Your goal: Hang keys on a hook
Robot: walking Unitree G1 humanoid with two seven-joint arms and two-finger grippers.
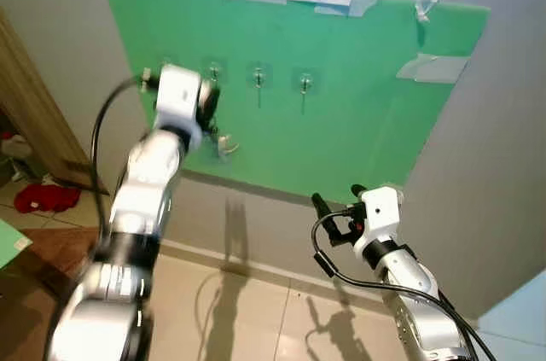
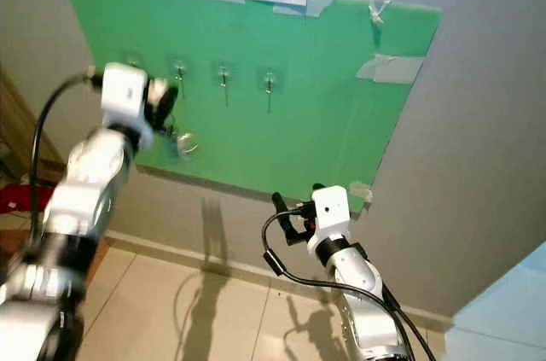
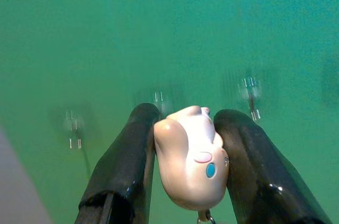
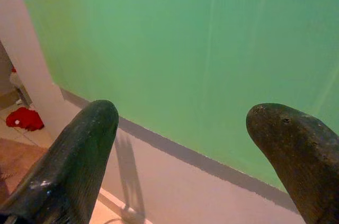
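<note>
Because the small pink plastic animal-shaped key charm is light, hard and smooth, it can slip; the left tool clenches it by its sides, its metal ring dangling loose below, just short of the clear stick-on hooks on the green wall board; the right tool, released, hangs low, well apart

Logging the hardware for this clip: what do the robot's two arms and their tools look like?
Both arms are silver and white, built of rounded jointed segments with dark bands at the joints. Each ends in a white boxy wrist block with a black cable looping from it. The left tool and the right tool each have two long black fingers with rounded tips, glossy on the left, duller on the right.
</note>
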